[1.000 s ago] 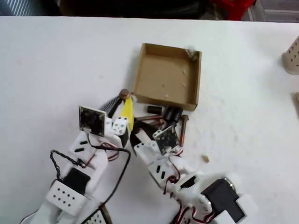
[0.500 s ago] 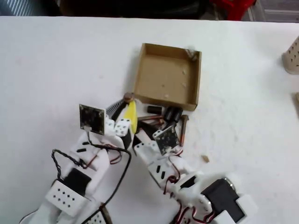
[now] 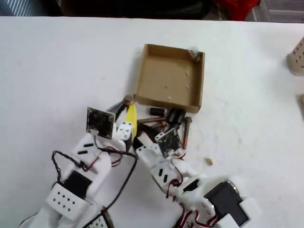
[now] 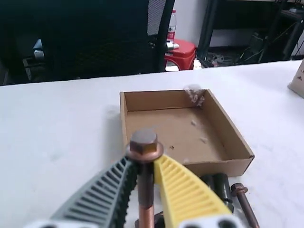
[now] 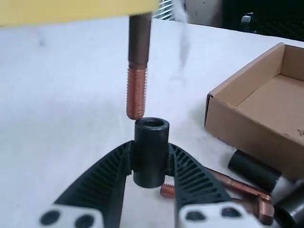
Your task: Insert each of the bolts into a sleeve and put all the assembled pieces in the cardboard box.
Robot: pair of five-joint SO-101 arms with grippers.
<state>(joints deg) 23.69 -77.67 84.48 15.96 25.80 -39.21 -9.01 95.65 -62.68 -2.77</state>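
Left tool grips bolt upright, threaded tip just above mouth of sleeve clamped in right tool. Cardboard box near, on the far-right side.

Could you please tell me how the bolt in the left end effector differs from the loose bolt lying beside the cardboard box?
The gripped bolt stands upright, threads down, just above the sleeve; the loose bolt lies flat on the table. The gripped bolt is clamped in the left end effector; the loose bolt is untouched. Both are copper-coloured.
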